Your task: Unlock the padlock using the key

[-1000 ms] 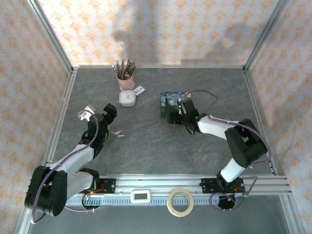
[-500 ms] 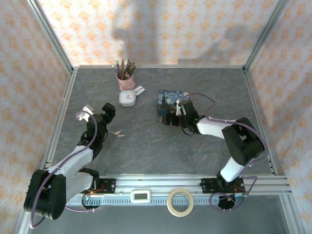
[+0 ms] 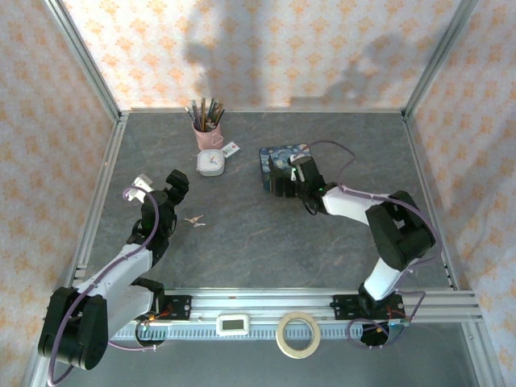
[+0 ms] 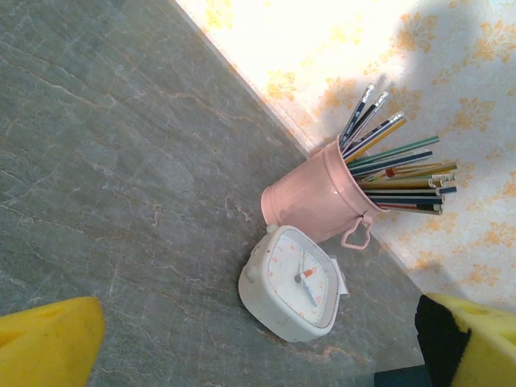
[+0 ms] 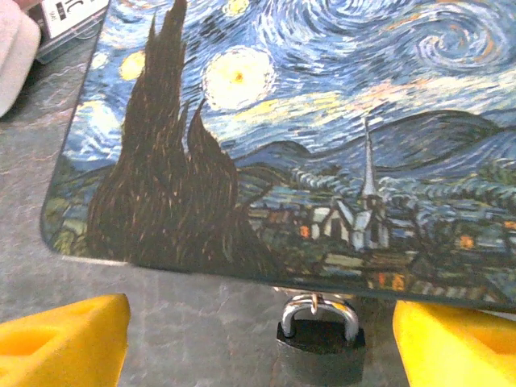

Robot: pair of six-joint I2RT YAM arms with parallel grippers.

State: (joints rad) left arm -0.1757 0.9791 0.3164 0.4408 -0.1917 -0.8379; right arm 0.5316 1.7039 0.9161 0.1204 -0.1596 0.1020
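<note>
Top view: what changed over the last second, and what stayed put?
The right gripper crept left and away from the bases; the blue box seems nudged left with it. The gripper's jaws stand open either side of the padlock, holding nothing. Keys, clock and pencil cup stayed; the left gripper barely shifted.

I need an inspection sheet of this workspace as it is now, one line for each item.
Surface: grey stone-look table, no spills seen.
Job's things: padlock hangs at the blue box front edge; key lies loose near the left hand.
Clutter: pink pencil cup, white clock, tag, tape roll at the near edge.
Hands: left hand open, empty; right hand open, either side of the padlock, not touching.
Cables: purple cable along each arm, no snag seen.
Surroundings: patterned walls, metal frame.
</note>
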